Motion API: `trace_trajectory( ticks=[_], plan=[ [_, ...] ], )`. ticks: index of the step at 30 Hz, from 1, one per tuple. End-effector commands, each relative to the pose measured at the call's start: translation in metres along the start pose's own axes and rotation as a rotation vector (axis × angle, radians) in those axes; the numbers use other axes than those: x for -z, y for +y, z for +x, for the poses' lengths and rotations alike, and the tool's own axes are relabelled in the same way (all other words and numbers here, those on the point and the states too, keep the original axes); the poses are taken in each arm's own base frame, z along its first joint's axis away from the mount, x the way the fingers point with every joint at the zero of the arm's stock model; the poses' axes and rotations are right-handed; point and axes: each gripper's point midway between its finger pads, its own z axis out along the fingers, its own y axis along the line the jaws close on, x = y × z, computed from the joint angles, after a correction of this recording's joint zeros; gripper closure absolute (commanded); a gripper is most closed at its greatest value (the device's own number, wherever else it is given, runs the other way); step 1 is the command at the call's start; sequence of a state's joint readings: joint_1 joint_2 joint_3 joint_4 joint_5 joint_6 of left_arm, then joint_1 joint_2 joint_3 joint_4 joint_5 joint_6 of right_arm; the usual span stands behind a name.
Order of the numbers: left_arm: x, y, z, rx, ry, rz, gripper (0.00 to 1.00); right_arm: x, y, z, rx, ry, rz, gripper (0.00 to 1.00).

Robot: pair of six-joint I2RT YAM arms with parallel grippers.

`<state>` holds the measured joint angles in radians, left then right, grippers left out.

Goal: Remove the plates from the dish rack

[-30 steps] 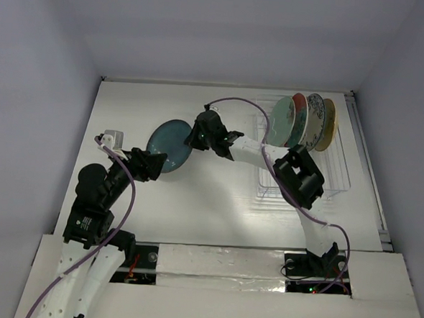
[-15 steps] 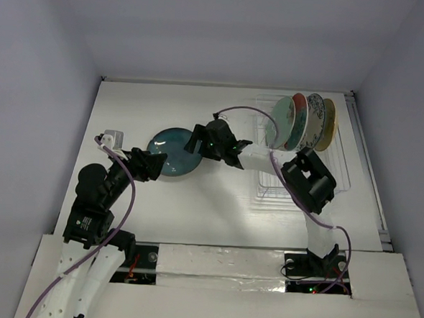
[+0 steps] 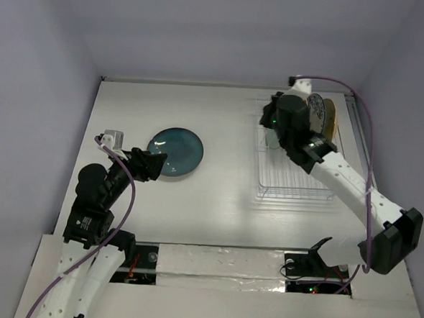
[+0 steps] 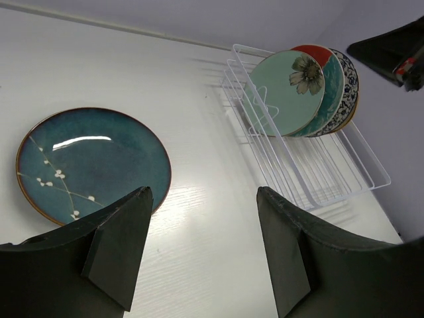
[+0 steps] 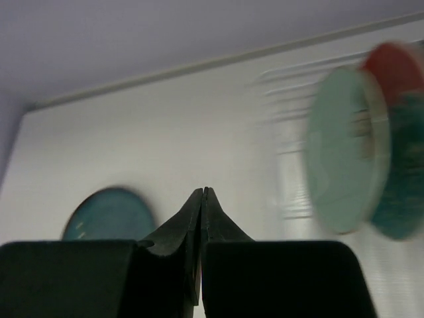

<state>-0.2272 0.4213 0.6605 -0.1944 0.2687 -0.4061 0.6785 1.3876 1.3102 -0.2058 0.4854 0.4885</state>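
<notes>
The dark teal plate lies flat on the table left of centre; it also shows in the left wrist view and, blurred, in the right wrist view. My left gripper is open and empty just beside its near left rim. The white wire dish rack holds the other plates upright at its far end: pale green, red with teal, white with blue rim, tan. My right gripper is shut and empty, raised by the rack's far left, next to the pale green plate.
The right arm arches over the rack from the near right, its elbow past the table's right side. A small white block sits on the left arm near the table's left edge. Grey walls close in the table.
My right gripper let go of the dark teal plate, now flat on the table, and swung right to the rack's far end. The left arm has not moved.
</notes>
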Motion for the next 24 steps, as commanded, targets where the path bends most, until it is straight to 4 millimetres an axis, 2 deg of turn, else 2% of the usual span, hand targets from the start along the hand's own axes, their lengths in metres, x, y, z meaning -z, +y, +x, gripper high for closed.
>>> trace_trajectory(
  ticks=[1,2,4,5,6,8,10,12,13,15,16,18,19,21,23,24],
  plan=[
    [-0.001,-0.001,-0.002,0.001,-0.017,0.008,0.39,0.003,-0.106,-0.010,0.165,0.015,0.313,1.00],
    [-0.001,-0.001,-0.002,0.001,-0.017,0.008,0.39,0.006,-0.116,-0.014,0.174,0.017,0.331,1.00],
    [-0.002,0.000,-0.002,0.001,-0.016,0.008,0.39,0.005,-0.134,-0.022,0.189,0.019,0.365,0.89],
    [-0.002,0.000,-0.001,0.002,-0.013,0.010,0.39,0.001,-0.138,-0.021,0.196,0.031,0.368,0.78],
    [-0.002,0.000,-0.001,0.002,-0.013,0.010,0.39,-0.001,-0.141,-0.021,0.201,0.042,0.373,0.57],
    [-0.002,0.000,-0.001,0.002,-0.014,0.008,0.39,-0.008,-0.150,-0.023,0.199,0.053,0.386,0.48],
    [-0.002,0.000,-0.001,0.002,-0.013,0.008,0.39,-0.021,-0.150,-0.014,0.204,0.087,0.370,0.46],
    [-0.002,0.000,-0.001,0.002,-0.013,0.008,0.39,-0.034,-0.160,-0.010,0.200,0.102,0.388,0.47],
    [-0.002,0.000,-0.001,0.002,-0.012,0.009,0.39,-0.039,-0.159,-0.007,0.201,0.109,0.386,0.48],
    [-0.002,0.000,-0.001,0.002,-0.013,0.008,0.39,-0.047,-0.173,-0.007,0.198,0.120,0.427,0.49],
    [-0.002,-0.001,-0.001,0.001,-0.015,0.010,0.39,-0.054,-0.180,0.001,0.211,0.140,0.459,0.49],
    [-0.001,-0.001,-0.002,0.001,-0.016,0.011,0.39,-0.060,-0.186,0.003,0.220,0.150,0.483,0.50],
    [-0.001,-0.001,-0.002,0.001,-0.017,0.012,0.39,-0.067,-0.190,0.012,0.231,0.176,0.492,0.51],
    [-0.001,-0.001,-0.002,0.001,-0.018,0.010,0.39,-0.073,-0.192,0.017,0.243,0.191,0.501,0.52],
    [-0.001,-0.001,-0.003,0.000,-0.019,0.012,0.39,-0.080,-0.192,0.018,0.253,0.198,0.505,0.55],
    [-0.001,-0.001,-0.002,0.001,-0.017,0.013,0.39,-0.081,-0.191,0.016,0.254,0.195,0.502,0.61]
  ],
)
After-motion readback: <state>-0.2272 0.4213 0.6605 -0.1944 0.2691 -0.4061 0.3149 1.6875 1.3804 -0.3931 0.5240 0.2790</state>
